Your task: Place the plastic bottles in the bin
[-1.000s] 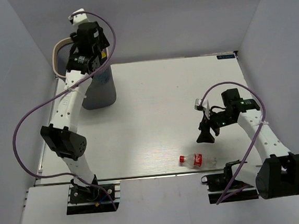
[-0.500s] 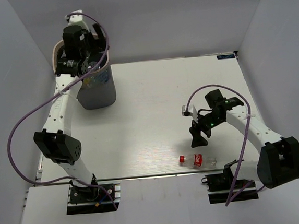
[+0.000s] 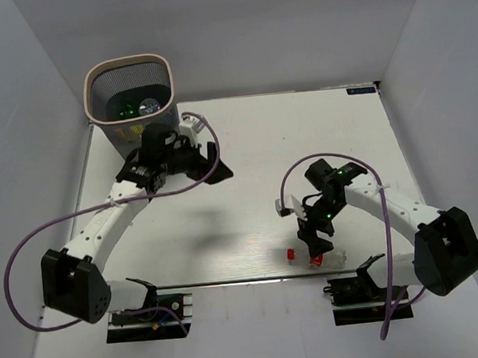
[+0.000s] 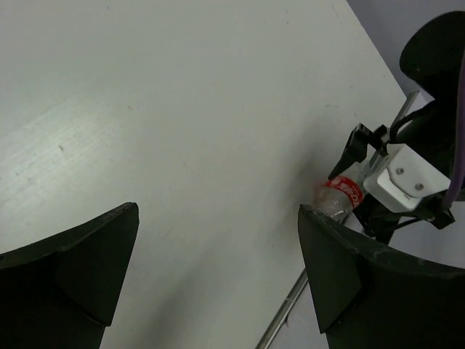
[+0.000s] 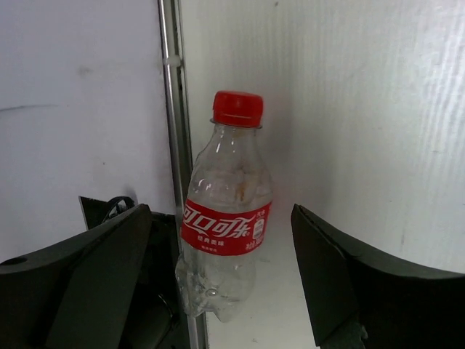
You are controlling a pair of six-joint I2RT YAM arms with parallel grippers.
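Both claws stand open and empty. The right claw (image 3: 315,241) hangs with its fingers spread to either side of a clear, red-capped bottle (image 5: 225,225), not touching it. The bottle lies at the near edge of the tabletop (image 3: 244,145), just beside a metal rail (image 5: 171,109). That spot is the main risk. A finger that lands on the crumpled plastic instead of beside it could roll the bottle over the edge, and a finger that catches the rail would probably spoil the closing. The left claw (image 4: 218,218) hovers over bare tabletop near the bin (image 3: 126,61), which stands at the far left corner with a green bottle (image 3: 127,111) inside. The tabletop is smooth and white, and plain pale walls (image 3: 292,23) close it in.
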